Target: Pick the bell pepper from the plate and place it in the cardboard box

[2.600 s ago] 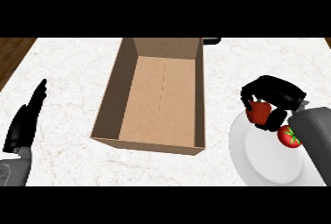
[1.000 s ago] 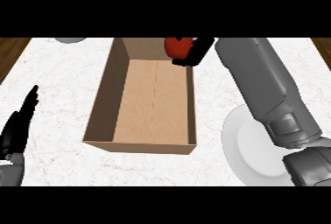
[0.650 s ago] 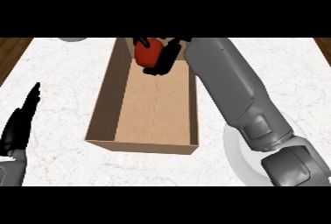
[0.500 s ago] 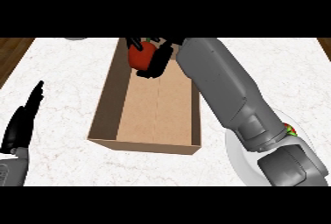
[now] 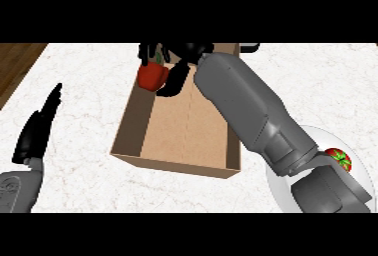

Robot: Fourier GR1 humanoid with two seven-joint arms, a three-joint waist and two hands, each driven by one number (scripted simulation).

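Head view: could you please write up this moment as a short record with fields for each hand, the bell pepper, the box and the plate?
right hand: curled round the bell pepper, over the far end of the box
bell pepper: red, held above the box's left wall, not yet released
cardboard box: open-topped, nothing visible on its floor
plate: white, lower right, partly hidden by the right forearm; a small red and green item lies on it
left hand: open, resting at the left edge, holding nothing

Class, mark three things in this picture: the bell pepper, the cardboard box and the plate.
bell pepper (image 5: 151,76), head view, on its red side.
cardboard box (image 5: 188,125), head view, on its bare inner floor.
plate (image 5: 280,192), head view, on its white lower left rim.
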